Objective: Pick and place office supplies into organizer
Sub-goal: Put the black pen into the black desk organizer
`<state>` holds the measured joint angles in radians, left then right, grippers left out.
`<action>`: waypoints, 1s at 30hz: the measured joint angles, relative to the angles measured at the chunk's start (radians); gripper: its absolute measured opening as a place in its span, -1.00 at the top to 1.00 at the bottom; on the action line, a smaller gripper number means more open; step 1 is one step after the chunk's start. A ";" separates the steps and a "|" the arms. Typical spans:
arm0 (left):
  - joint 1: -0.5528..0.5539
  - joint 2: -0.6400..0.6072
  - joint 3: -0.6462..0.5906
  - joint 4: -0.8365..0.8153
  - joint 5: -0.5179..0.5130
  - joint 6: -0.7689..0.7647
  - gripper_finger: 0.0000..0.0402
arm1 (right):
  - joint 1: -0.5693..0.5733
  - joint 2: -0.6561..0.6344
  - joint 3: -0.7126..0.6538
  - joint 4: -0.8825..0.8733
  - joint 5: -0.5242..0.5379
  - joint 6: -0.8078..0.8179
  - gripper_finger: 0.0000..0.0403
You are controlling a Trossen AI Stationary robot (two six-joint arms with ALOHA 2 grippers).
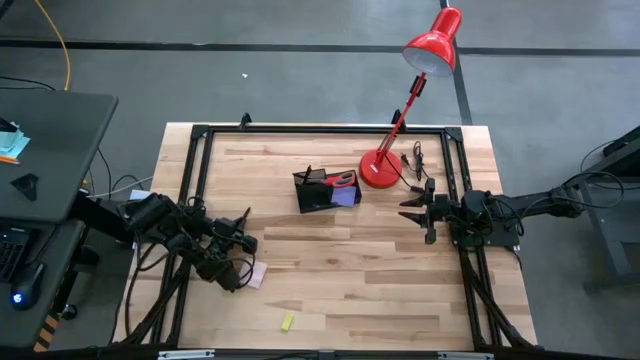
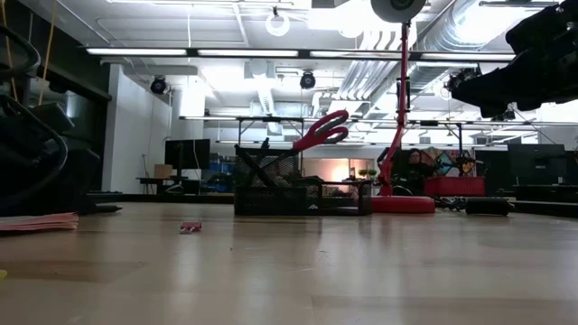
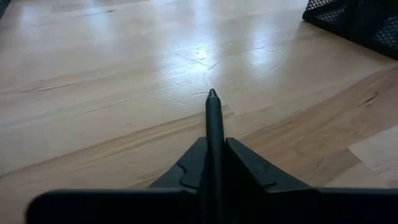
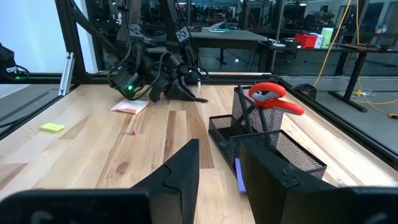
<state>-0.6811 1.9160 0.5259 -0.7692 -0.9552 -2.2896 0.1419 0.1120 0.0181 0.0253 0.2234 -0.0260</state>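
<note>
We are seeing the left gripper (image 3: 214, 163) clenching a black pen (image 3: 213, 118) low over the table (image 1: 380, 280), well short of the organizer (image 1: 318, 192), right gripper (image 1: 412, 209) waiting released beside the lamp (image 1: 381, 168)

Pale striped wooden plank table (image 1: 350, 280). Black wire-mesh rectangular organizer (image 1: 318, 192) with red plastic scissor handles (image 1: 342, 180) and a purple square sticky pad (image 1: 346, 197) in it. Beside the organizer, glossy red metal desk lamp (image 1: 432, 45) (round red base). Well away from the organizer: pink paper sticky pad (image 1: 257, 275), small yellow piece (image 1: 287, 322). Slim black pen (image 3: 214, 124), black left gripper (image 3: 214, 165).
</note>
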 joint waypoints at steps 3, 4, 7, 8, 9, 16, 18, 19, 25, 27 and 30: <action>0.000 0.000 0.000 0.001 -0.005 0.004 0.90 | 0.000 0.000 0.000 0.000 0.000 0.000 0.46; 0.000 0.000 0.000 0.001 -0.005 0.005 0.90 | 0.000 0.000 0.000 0.000 -0.001 0.000 0.46; 0.000 0.000 0.000 0.002 -0.006 0.007 0.88 | 0.000 0.000 0.000 0.000 -0.004 0.000 0.46; 0.000 0.000 0.001 0.003 -0.007 0.004 0.84 | 0.000 0.000 0.000 0.000 -0.004 0.000 0.46; 0.000 0.001 0.002 0.002 -0.007 0.003 0.81 | 0.000 0.000 0.000 0.000 -0.004 0.000 0.46; 0.001 0.003 0.026 0.000 -0.038 0.003 0.86 | 0.000 0.000 0.000 0.000 -0.003 0.000 0.46; 0.000 0.003 0.036 0.004 -0.052 0.003 0.91 | 0.000 0.000 0.000 0.000 -0.003 0.000 0.46; 0.000 0.003 0.042 0.005 -0.059 0.004 0.91 | 0.000 0.000 0.000 0.000 -0.003 0.000 0.46; 0.000 0.003 0.080 -0.057 -0.093 0.013 0.78 | 0.000 0.000 0.000 0.000 -0.003 0.000 0.46; 0.001 -0.002 0.098 -0.098 -0.094 0.014 0.75 | 0.000 0.000 0.000 0.000 -0.003 0.000 0.46; 0.001 -0.020 0.139 -0.155 -0.093 0.025 0.80 | 0.000 0.000 0.000 0.000 -0.003 0.000 0.46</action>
<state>-0.6804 1.8965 0.6652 -0.9240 -1.0478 -2.2642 0.1419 0.1120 0.0181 0.0250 0.2203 -0.0260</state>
